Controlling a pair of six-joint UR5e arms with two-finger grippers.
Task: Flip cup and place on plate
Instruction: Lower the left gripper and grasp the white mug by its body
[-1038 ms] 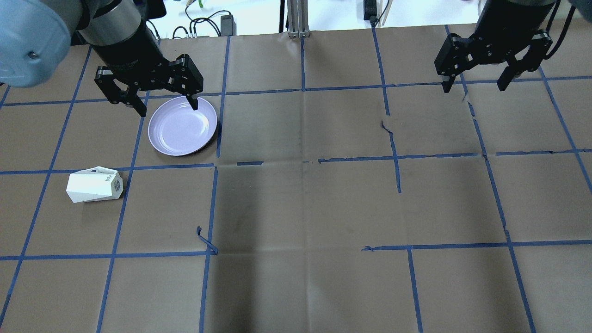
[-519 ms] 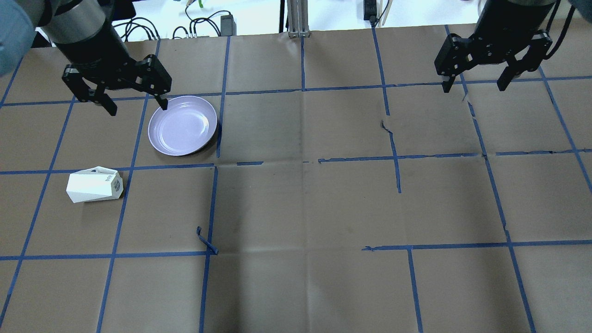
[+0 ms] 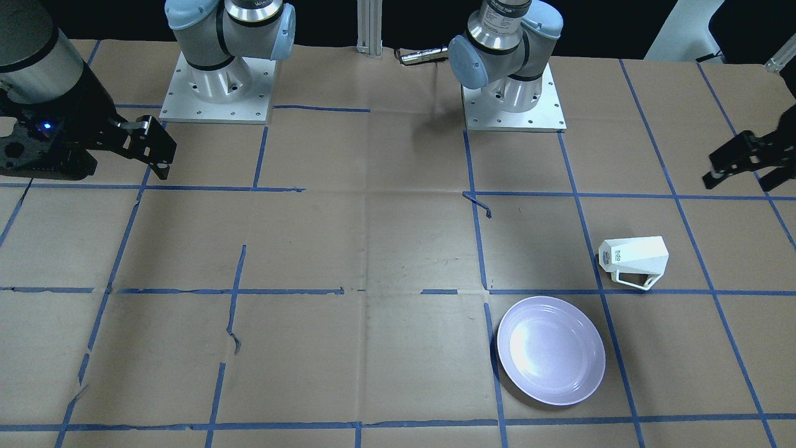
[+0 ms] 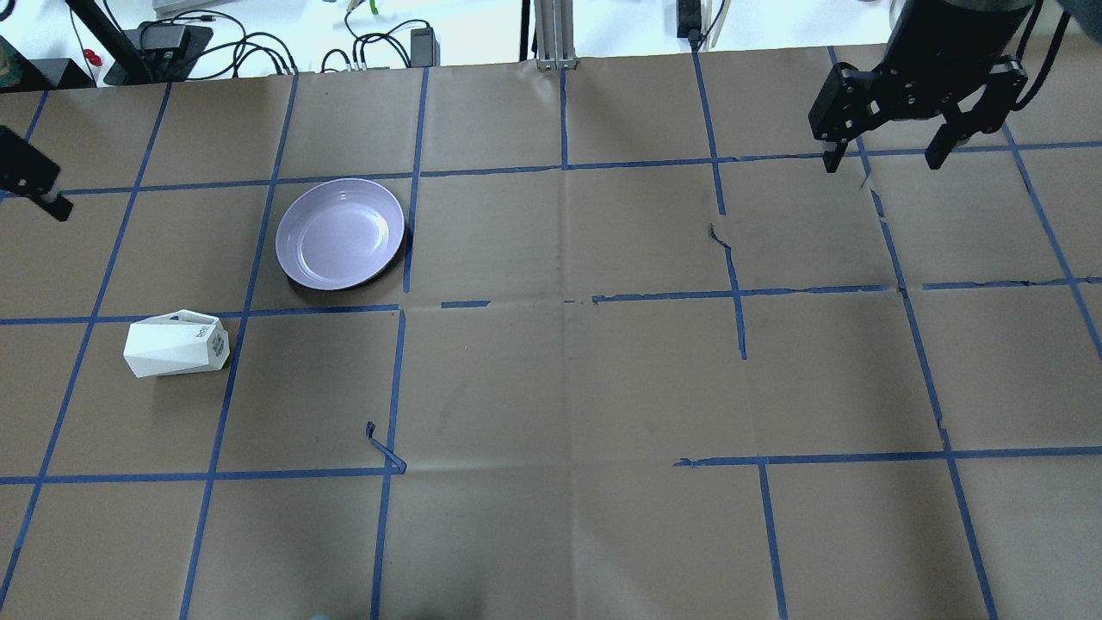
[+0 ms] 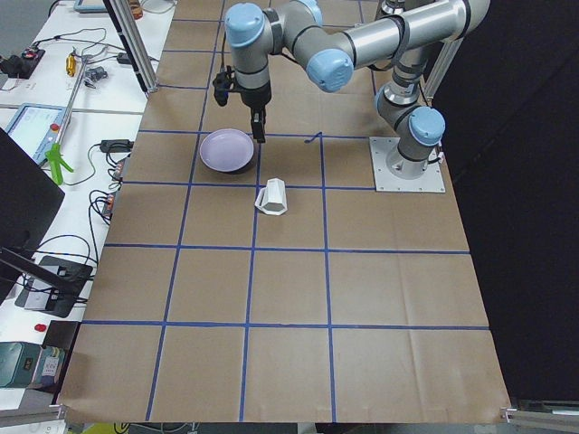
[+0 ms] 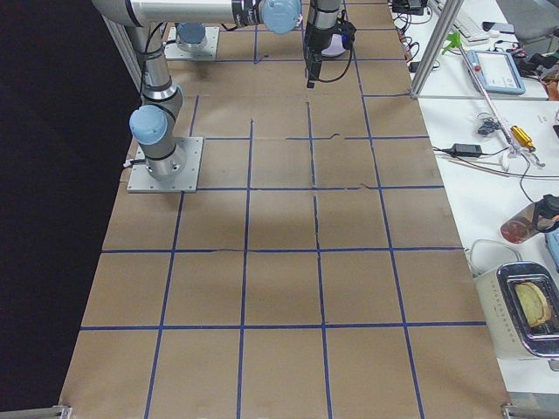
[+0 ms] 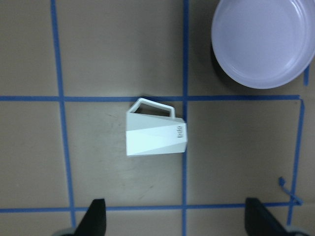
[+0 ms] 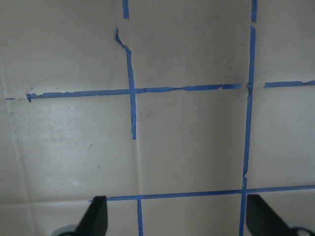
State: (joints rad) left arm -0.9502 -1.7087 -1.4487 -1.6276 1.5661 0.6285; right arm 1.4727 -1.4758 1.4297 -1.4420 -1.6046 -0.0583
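Observation:
The white faceted cup (image 4: 176,344) lies on its side on the brown paper at the table's left, its base toward the middle; it also shows in the front view (image 3: 634,256) and the left wrist view (image 7: 156,133). The lavender plate (image 4: 340,232) sits empty, farther back and to the cup's right (image 3: 551,350) (image 7: 263,42). My left gripper (image 7: 174,209) is open and empty, high above the table, with the cup centred in its view. In the overhead view only one of its fingertips (image 4: 39,185) shows at the left edge. My right gripper (image 4: 882,159) is open and empty at the far right.
A loose curl of blue tape (image 4: 383,448) sticks up near the table's middle. A tear in the paper (image 4: 721,234) runs along a tape line. The arm bases (image 3: 217,87) (image 3: 513,93) stand at the robot's side. Cables (image 4: 370,47) and a metal post (image 4: 551,34) line the far edge.
My left gripper has moved left, from over the plate's far left rim almost out of the overhead view. The right gripper, cup and plate have not moved.

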